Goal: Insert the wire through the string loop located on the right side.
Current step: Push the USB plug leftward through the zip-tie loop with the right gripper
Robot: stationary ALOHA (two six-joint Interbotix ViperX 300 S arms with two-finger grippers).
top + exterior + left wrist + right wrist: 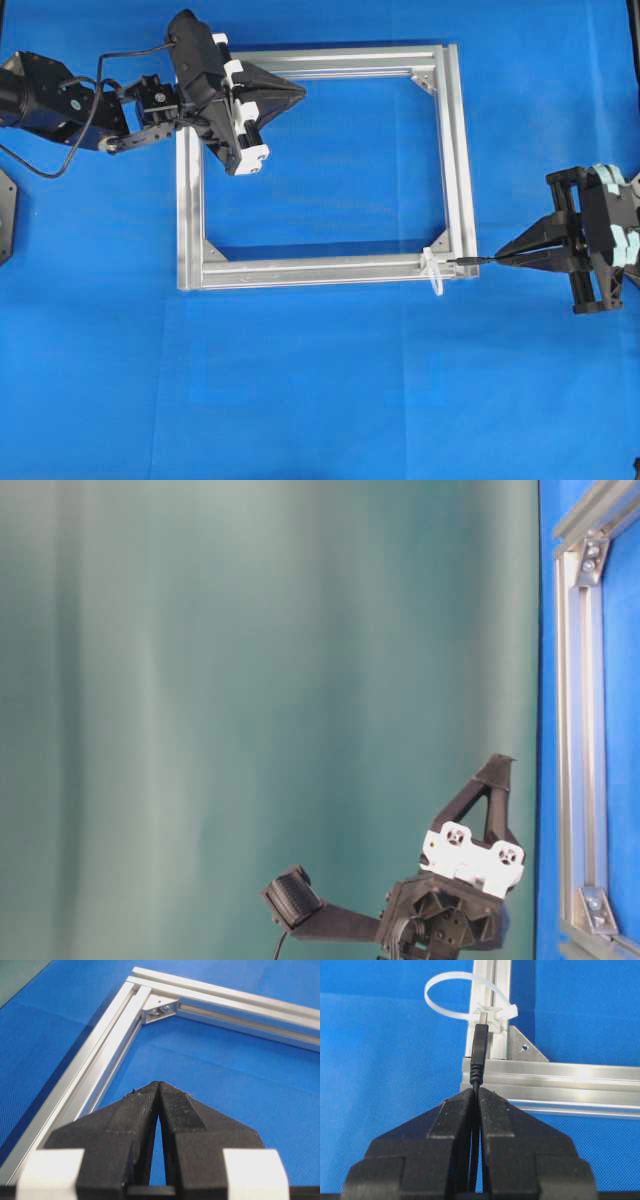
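My right gripper [478, 1091] is shut on the wire [479, 1055]. The thin black cable runs back between the fingers and the short dark plug sticks out ahead. The plug's tip points at the clasp of the string loop [447, 992], a whitish ring fixed to the frame's corner; the ring's opening lies left of the plug. From overhead, the wire [465, 261] sits just right of the string loop [434, 272], with the right gripper [500, 258] behind it. My left gripper [300, 92] is shut and empty over the frame's top bar; in its own view the left gripper [158, 1083] holds nothing.
The rectangular aluminium frame [320, 270] lies flat on blue cloth, with silver corner brackets [522, 1047] inside its corners. The same frame [575, 730] shows at the right edge of the table-level view, beside the left arm [470, 860].
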